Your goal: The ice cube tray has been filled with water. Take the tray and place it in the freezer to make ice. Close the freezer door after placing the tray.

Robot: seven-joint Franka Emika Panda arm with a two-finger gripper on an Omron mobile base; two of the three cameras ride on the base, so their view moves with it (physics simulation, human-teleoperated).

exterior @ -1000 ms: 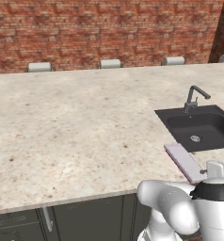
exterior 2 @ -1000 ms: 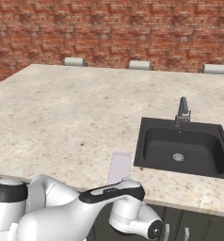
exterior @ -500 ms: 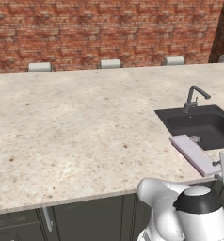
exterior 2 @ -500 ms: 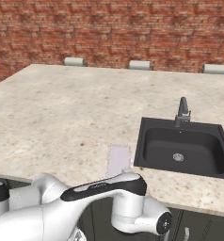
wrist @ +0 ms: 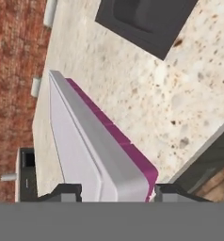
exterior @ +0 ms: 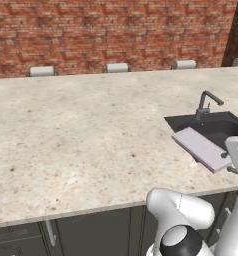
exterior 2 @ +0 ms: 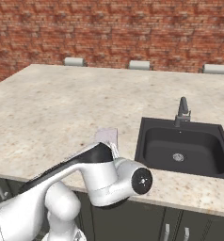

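Note:
The ice cube tray, a thin pale lilac slab with pinkish-purple edges, hangs tilted just above the counter's front edge beside the sink. My gripper is shut on its near end, at the right edge of the left base view. In the hand view the tray runs up and away between my two dark fingertips. In the right base view a corner of the tray shows behind my arm's wrist. The freezer and its door are out of view.
A black sink with a dark faucet is set into the speckled beige counter right of the tray. Grey stool tops line the counter's far edge before a brick wall. Dark cabinet fronts run below.
The tray has risen off the counter and shifted toward the sink in my grip. My arm's wrist has moved up and to the left in the right base view.

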